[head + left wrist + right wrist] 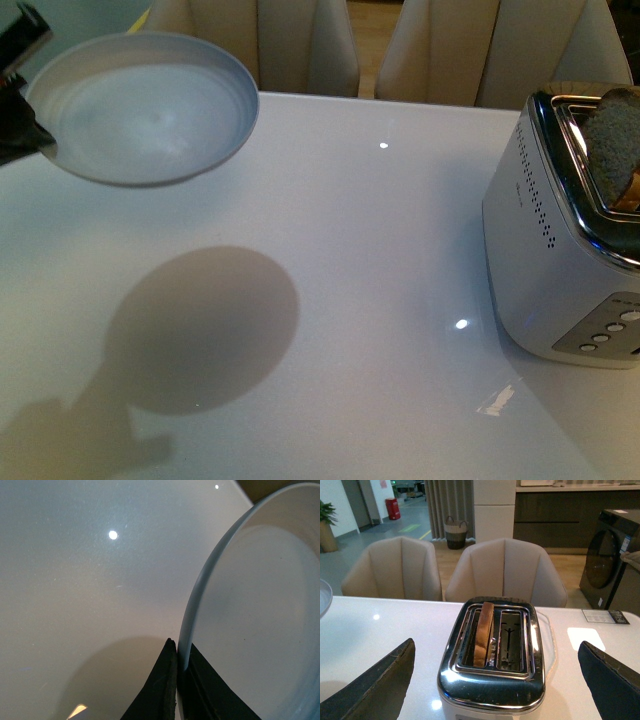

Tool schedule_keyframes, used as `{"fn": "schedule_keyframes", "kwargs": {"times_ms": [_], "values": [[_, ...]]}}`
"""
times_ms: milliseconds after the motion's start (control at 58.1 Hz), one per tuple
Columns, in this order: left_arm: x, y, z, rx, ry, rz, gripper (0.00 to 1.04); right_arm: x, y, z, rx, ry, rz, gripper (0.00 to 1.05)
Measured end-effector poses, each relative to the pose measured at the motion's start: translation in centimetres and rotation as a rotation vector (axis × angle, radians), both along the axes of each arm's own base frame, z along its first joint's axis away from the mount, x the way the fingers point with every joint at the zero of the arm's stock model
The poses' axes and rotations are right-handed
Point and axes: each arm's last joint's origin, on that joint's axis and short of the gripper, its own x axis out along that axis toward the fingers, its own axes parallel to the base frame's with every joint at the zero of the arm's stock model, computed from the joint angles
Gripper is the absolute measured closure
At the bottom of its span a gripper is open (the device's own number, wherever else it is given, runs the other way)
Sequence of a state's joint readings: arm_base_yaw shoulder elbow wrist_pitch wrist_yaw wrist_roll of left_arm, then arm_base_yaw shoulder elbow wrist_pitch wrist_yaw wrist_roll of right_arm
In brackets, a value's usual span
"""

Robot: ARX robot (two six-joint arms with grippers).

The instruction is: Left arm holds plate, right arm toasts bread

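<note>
My left gripper (22,95) is shut on the rim of the pale blue-grey plate (150,108) and holds it empty in the air above the table's far left. In the left wrist view the black fingers (162,685) pinch the plate's rim (200,595). The bread (612,148) stands upright in a slot of the chrome toaster (560,250) at the right and sticks out of the top. In the right wrist view the bread (483,630) fills one slot. My right gripper (495,682) is open wide and level, in front of the toaster (492,680) and higher than it.
The white glossy table (360,300) carries the plate's shadow at front left. Beige chairs (300,40) stand along the far edge, also in the right wrist view (505,570). The toaster's second slot (511,640) is empty. A white cord (551,640) curves by the toaster.
</note>
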State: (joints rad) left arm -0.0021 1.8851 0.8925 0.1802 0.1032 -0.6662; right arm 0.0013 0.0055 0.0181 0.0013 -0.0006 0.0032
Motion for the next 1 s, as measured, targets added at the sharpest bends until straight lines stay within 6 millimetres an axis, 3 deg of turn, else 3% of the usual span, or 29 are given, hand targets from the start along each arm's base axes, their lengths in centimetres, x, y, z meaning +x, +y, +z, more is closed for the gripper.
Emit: {"fn": "schedule_keyframes", "kwargs": {"times_ms": [361,723,998], "values": [[0.3,1.5,-8.4,0.009,0.145,-0.082,1.02,0.0,0.0,0.0,0.0,0.0,0.0,0.09],[2.0,5.3,-11.9,0.063,0.181,-0.083,1.02,0.0,0.0,0.0,0.0,0.0,0.0,0.09],[2.9,5.4,-13.7,0.07,0.215,-0.111,1.02,0.0,0.0,0.0,0.0,0.0,0.0,0.09]]}}
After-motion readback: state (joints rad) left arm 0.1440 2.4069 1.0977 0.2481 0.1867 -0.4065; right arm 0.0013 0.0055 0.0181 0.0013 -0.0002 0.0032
